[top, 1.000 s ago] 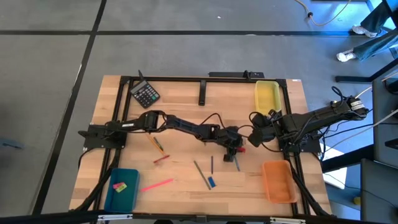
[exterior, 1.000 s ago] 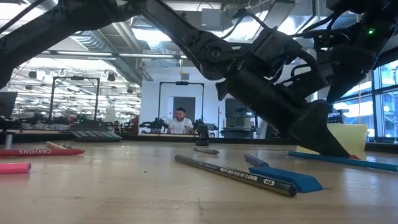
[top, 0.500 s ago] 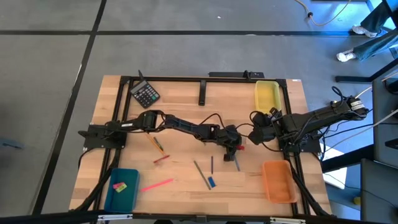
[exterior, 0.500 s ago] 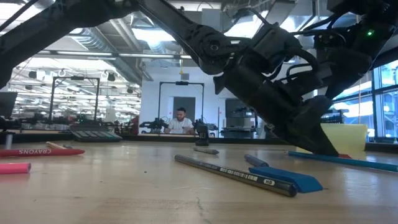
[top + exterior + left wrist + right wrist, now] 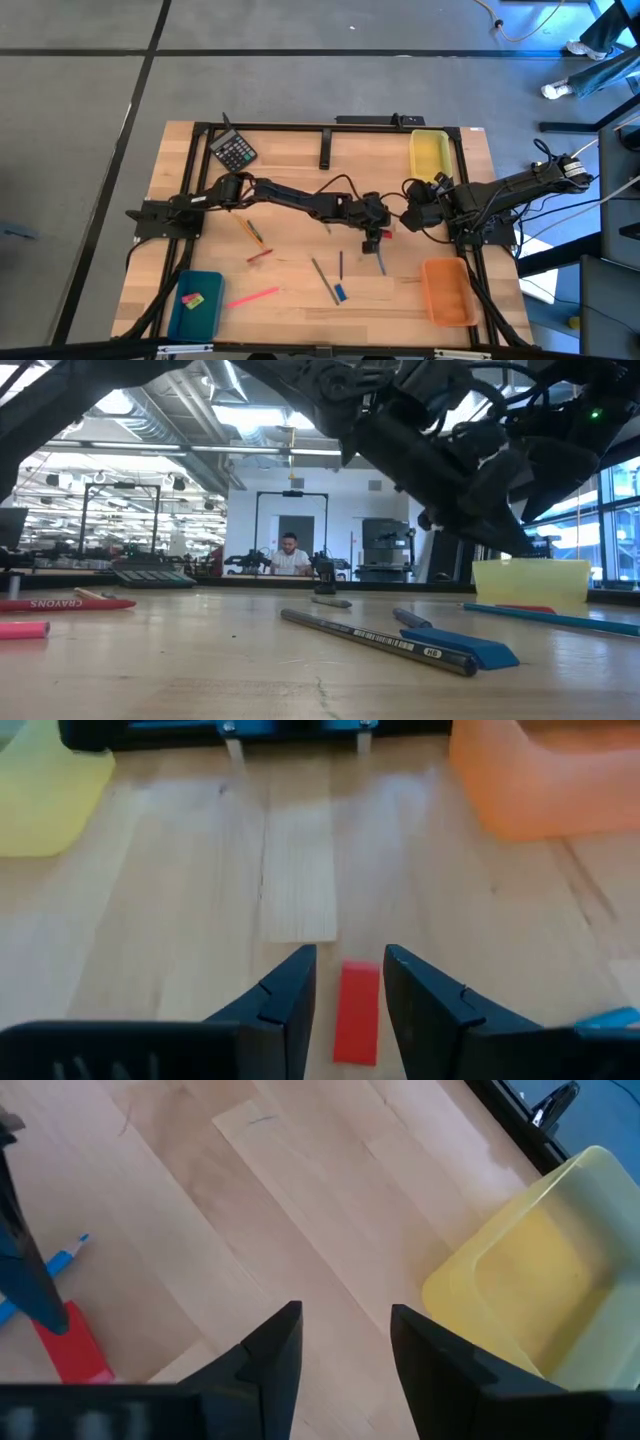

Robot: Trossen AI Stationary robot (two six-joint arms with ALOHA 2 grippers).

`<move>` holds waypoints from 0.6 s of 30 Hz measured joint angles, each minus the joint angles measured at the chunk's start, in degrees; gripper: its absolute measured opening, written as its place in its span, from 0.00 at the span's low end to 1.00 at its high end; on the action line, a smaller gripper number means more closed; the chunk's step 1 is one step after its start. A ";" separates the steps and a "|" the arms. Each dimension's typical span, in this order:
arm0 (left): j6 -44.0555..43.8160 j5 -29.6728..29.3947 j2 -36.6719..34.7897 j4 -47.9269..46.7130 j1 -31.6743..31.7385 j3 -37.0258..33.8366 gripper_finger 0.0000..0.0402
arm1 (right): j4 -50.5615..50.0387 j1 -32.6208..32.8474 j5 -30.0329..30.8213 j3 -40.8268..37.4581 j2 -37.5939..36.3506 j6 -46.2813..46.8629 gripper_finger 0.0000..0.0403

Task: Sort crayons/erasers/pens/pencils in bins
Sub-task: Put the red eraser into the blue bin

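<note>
Red eraser point(image 5: 356, 1011) sits below the left claw point(image 5: 345, 1005) fingers, long axis running along them, pointing away toward the gap between the yellow bin point(image 5: 45, 795) and orange bin point(image 5: 545, 775). Fingers stand narrow above it; they don't pinch it and it's on the worktop point(image 5: 300, 870). High view: eraser mid-worktop, right of centre. Right claw point(image 5: 340, 1340) waits just right of it, fingers apart, nothing between them.

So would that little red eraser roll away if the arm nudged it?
Probably not: the red eraser looks flat-sided and lies flat on the table, so it would likely slide. Being small, it is probably light, and it lies loose below the left end effector fingers.
</note>
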 joint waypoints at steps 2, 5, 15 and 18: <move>2.60 0.21 1.01 0.58 0.00 0.00 0.28 | -0.20 0.00 -0.27 0.00 0.00 0.00 0.39; 6.80 1.94 2.69 0.58 -0.07 0.01 0.29 | -0.06 0.00 -0.29 0.00 0.00 0.02 0.39; 7.48 5.03 6.67 4.95 1.45 0.16 0.44 | 0.63 0.00 -0.29 0.00 0.00 0.16 0.39; 6.41 3.52 6.76 4.63 1.81 0.13 0.45 | 0.69 0.00 0.51 0.00 0.01 0.26 0.39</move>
